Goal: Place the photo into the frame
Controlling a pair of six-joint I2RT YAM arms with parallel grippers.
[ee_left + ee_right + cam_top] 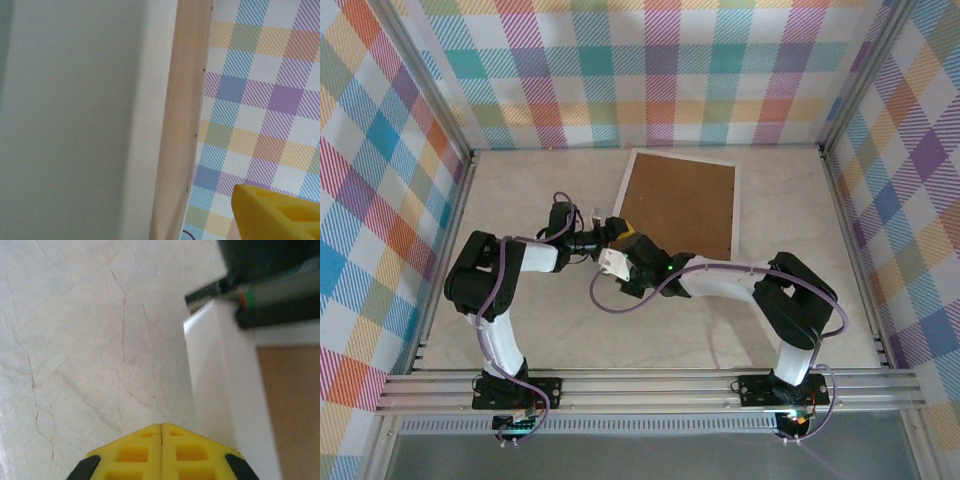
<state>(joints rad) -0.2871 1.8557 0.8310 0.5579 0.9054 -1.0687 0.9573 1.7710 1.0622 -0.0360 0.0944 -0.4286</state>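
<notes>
When viewed from top cam: frame [680, 205] brown back up, far-centre of table [570, 340]; L gripper [617, 231] + R gripper [620, 258] at its near-left corner. L wrist: frame edge, one yellow finger [275, 212], can't tell open/closed. R wrist: fingertips [135, 452] pressed together, empty, beside frame corner.

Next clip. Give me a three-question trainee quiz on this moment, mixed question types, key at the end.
1. True or false: the frame lies with its brown board facing up.
2. Which frame corner is the right end effector nearest? A near-left, B far-right, C far-left.
3. Are the right end effector's fingers apart or together?
Key: 1 true; 2 A; 3 together.
</notes>
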